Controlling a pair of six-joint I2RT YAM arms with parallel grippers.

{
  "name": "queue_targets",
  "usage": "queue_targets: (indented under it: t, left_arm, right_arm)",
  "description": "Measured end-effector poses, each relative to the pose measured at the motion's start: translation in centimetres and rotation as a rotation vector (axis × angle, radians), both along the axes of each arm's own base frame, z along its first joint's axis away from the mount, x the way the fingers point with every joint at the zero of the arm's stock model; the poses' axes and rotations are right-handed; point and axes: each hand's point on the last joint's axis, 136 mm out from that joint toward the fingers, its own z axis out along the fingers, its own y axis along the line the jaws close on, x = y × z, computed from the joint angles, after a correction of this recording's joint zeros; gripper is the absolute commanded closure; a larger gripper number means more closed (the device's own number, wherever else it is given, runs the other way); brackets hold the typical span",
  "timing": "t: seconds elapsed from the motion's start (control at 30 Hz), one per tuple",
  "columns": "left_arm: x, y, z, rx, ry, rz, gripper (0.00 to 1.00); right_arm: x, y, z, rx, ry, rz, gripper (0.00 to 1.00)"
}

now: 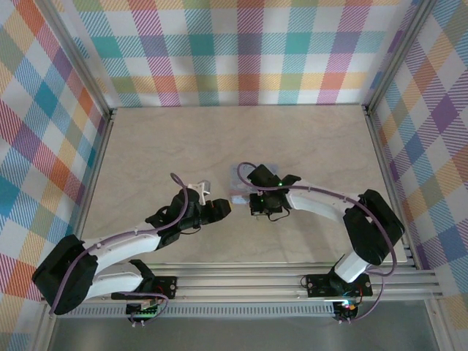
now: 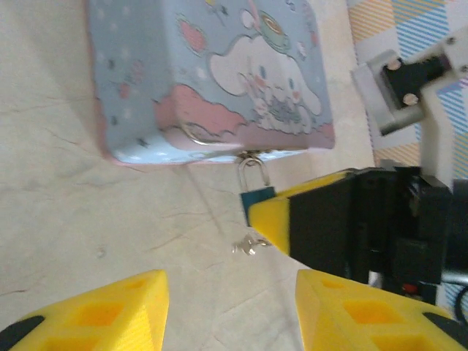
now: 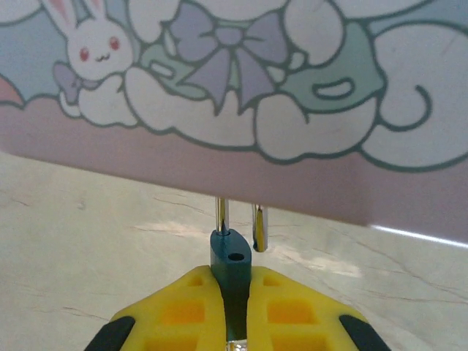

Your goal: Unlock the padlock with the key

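Teal-bodied padlock [image 3: 232, 252] is clamped by the right gripper [image 3: 234, 278], which is closed on it. Its steel shackle [image 3: 221, 216] is hooked at the front edge of a pastel tin box [image 3: 292, 88] printed with cartoon rabbits. The box is placed on the marble-look tabletop [image 3: 73, 241]. A small silver key [image 2: 248, 245] is seen just below the padlock, beside the right gripper. Whether it sits in the lock cannot be told. The left gripper [image 2: 230, 287] is opened near the key, and nothing is held in it.
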Motion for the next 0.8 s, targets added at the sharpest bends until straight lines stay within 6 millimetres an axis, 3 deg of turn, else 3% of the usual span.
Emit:
queue_targets:
  t: [0.17,0.47,0.8]
  left_arm:
    - [0.0,0.6,-0.6,0.033,0.005,0.007,0.52]
    - [0.1,1.8,-2.0,0.064,0.027,0.034,0.52]
    - [0.3,3.8,-3.7,0.101,0.066,0.088,0.52]
  right_arm:
    - [0.0,-0.1,-0.1,-0.161,-0.042,0.136,1.00]
    - [0.3,2.0,-0.4,-0.463,-0.159,0.466,1.00]
    - [1.4,1.3,0.4,-0.678,-0.265,0.700,1.00]
